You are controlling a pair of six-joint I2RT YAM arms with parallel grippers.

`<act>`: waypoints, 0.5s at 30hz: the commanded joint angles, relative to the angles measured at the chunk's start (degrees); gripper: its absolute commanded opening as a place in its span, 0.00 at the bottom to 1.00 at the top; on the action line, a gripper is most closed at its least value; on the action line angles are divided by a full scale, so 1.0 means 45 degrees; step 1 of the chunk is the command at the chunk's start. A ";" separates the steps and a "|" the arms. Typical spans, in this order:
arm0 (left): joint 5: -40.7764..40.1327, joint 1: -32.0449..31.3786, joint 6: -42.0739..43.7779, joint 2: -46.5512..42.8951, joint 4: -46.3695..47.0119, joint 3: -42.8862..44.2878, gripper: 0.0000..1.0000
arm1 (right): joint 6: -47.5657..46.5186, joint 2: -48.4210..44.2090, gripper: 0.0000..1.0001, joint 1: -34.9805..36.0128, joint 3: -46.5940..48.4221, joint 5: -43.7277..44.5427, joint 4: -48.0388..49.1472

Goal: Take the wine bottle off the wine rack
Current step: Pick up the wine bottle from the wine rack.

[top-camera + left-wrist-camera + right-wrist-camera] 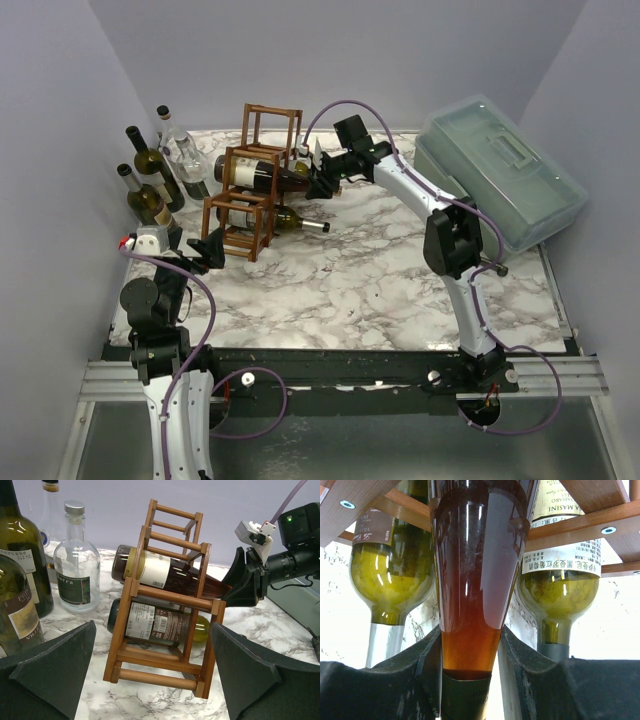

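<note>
While it lies on its side in the middle tier of the wine rack, the brown wine bottle is pinched at its neck by the right gripper. The left gripper is held spread wide near the rack's lower cell, where a green bottle is lodged.

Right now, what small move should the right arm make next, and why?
Probably draw the upper bottle straight back along its axis, out of the rack. The right claw is shut on its neck, and its body lies inside a cell, so lifting would likely catch the bars.
</note>
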 commanded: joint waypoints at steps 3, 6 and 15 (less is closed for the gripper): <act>-0.0294 0.0006 0.0170 -0.0111 -0.0196 -0.0164 0.99 | 0.0133 -0.1685 0.00 0.0054 -0.0496 -0.0745 0.0429; -0.0305 0.0007 0.0175 -0.0111 -0.0186 -0.0159 0.99 | 0.0350 -0.2038 0.00 -0.0005 -0.0781 -0.0932 0.0762; -0.0359 0.0008 0.0189 -0.0128 -0.0181 -0.0159 0.99 | 0.0546 -0.2568 0.00 -0.0102 -0.0916 -0.1340 0.0848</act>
